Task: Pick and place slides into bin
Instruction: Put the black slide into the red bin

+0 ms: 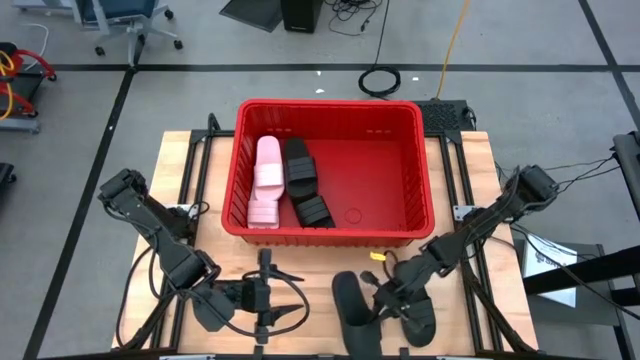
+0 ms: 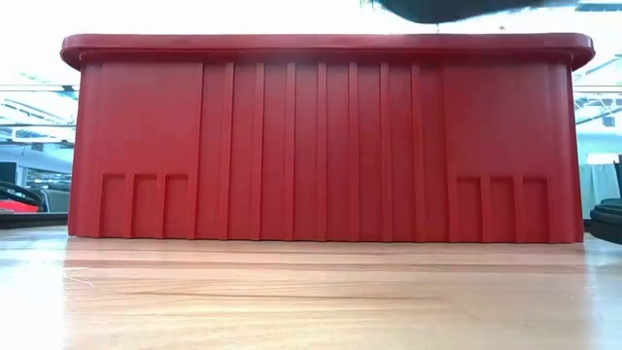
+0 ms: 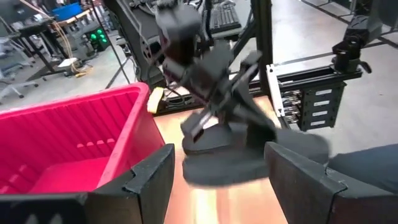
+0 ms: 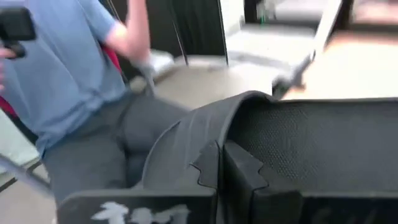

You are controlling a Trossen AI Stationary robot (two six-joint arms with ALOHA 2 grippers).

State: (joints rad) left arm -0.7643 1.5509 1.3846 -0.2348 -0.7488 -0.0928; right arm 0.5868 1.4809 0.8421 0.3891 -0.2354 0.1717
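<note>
The red bin (image 1: 428, 190) stands at the table's far middle and fills the low view (image 2: 321, 136). Two pink slides (image 1: 266, 178) and two black slides (image 1: 305, 185) lie on its floor at its left side. My right gripper (image 1: 383, 290) is shut on a black slide (image 1: 350, 305) near the table's front edge, in front of the bin. A second black slide (image 1: 417, 318) lies on the table just to its right. My left gripper (image 1: 268, 303) is open and empty, left of the held slide and pointing at it (image 3: 224, 158). My right gripper pinches the black slide's wide strap at its edge (image 4: 202, 146) between its two fingers. The fingers come slanting down from the table's right. In the left wrist view the slide (image 3: 224, 158) hangs roughly level under the fingers; whether it is clear of the table I cannot tell.
The bin's near wall (image 2: 321, 194) rises between the front strip of table and the bin's floor. A person in a blue shirt (image 4: 68, 74) is near the table. Bare wood (image 1: 310, 270) lies between the two grippers.
</note>
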